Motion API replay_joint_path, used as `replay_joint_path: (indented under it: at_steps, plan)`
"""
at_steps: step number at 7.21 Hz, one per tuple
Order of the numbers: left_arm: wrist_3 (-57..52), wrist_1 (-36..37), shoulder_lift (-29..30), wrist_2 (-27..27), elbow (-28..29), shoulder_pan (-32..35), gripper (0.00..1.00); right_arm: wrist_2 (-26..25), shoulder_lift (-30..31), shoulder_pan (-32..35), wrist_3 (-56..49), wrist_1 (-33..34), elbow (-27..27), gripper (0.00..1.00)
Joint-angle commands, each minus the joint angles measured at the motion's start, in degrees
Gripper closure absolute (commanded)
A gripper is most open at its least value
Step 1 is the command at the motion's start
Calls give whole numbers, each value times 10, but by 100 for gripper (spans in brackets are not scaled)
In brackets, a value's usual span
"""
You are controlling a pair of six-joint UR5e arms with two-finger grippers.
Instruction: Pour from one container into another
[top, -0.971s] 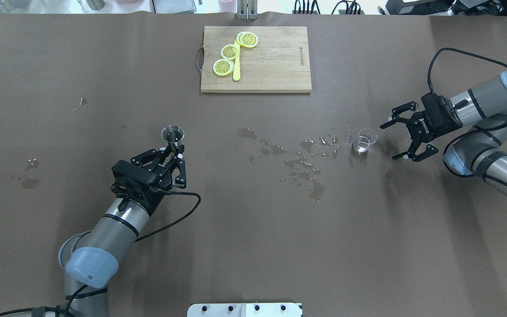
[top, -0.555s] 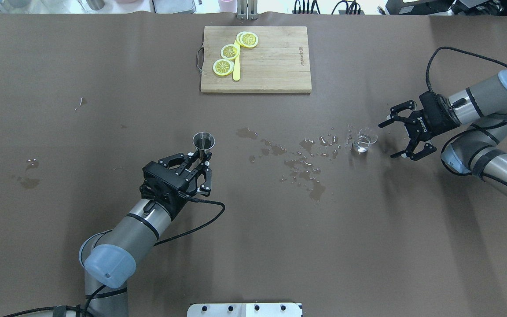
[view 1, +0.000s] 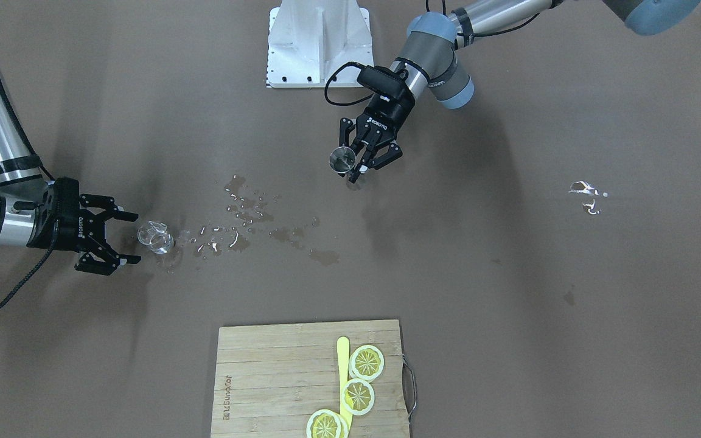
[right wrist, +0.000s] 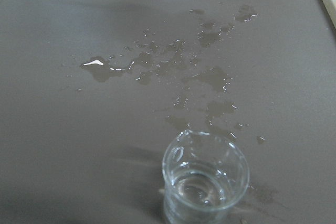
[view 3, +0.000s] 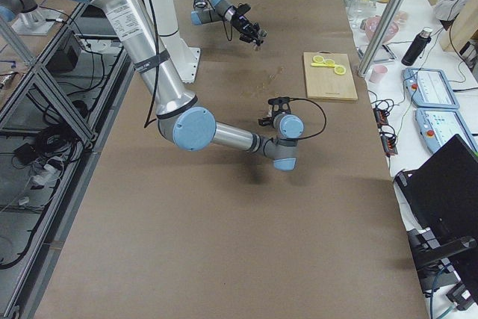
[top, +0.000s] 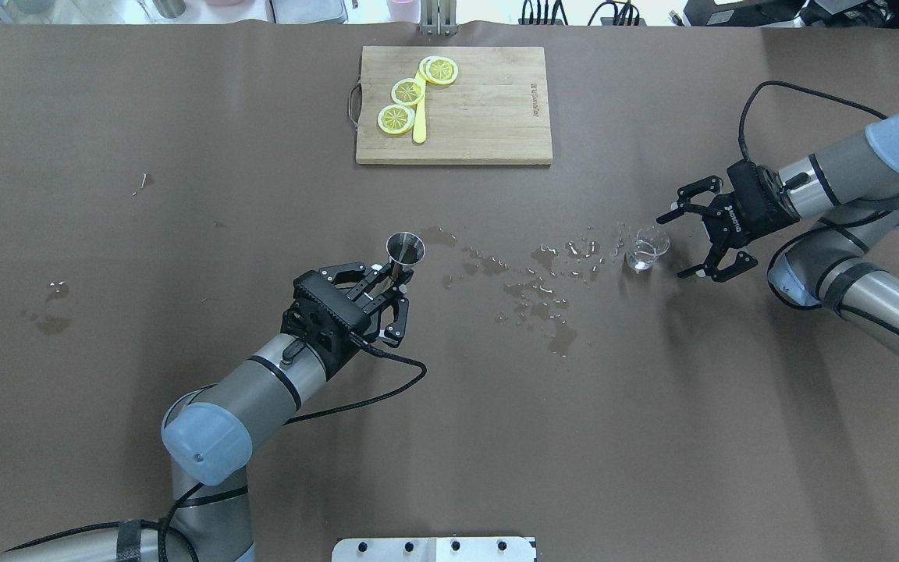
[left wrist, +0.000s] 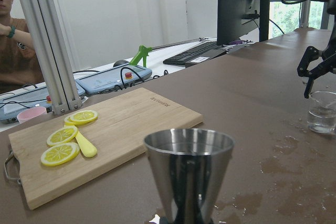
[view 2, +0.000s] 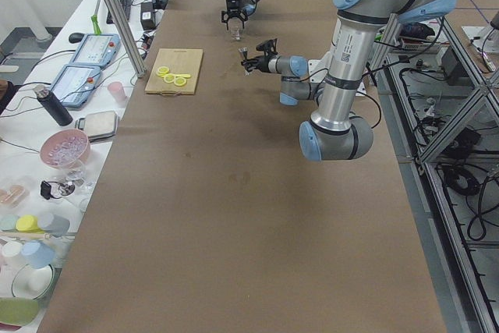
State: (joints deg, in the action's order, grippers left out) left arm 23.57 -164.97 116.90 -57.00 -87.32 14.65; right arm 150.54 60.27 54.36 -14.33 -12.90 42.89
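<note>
A steel jigger (top: 405, 250) stands upright in my left gripper (top: 392, 284), which is shut on its lower stem, above the table's middle left. It stands at the bottom centre of the left wrist view (left wrist: 189, 174). In the front-facing view the jigger (view 1: 342, 159) is held by the same gripper (view 1: 359, 165). A small clear glass (top: 646, 250) with a little water stands on the table at the right. My right gripper (top: 673, 246) is open just right of it, fingers apart on either side of its line and not touching. The right wrist view shows the glass (right wrist: 205, 182) close below.
Spilled water puddles (top: 543, 289) lie between the jigger and the glass. A wooden cutting board (top: 488, 109) with lemon slices (top: 407, 92) and a yellow knife sits at the far middle. Small wet spots (top: 51, 304) mark the left side.
My left arm has carried the jigger to the right, toward the puddles and the glass. My right gripper has shifted a little left, closer to the glass, still open.
</note>
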Motion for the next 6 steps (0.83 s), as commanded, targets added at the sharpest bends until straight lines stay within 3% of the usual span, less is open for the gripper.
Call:
replay_joint_path:
  at_steps: [1,3,6]
  plan:
    - [-4,-17,-1,-29,0,12,100,-11,-4,-7,0,1,-4,2]
    - [-32,-42,0,-31,2,9,100,-21,-5,-15,0,1,-4,2]
    - [-70,-62,28,-83,12,9,100,-27,-17,-18,12,2,-4,3]
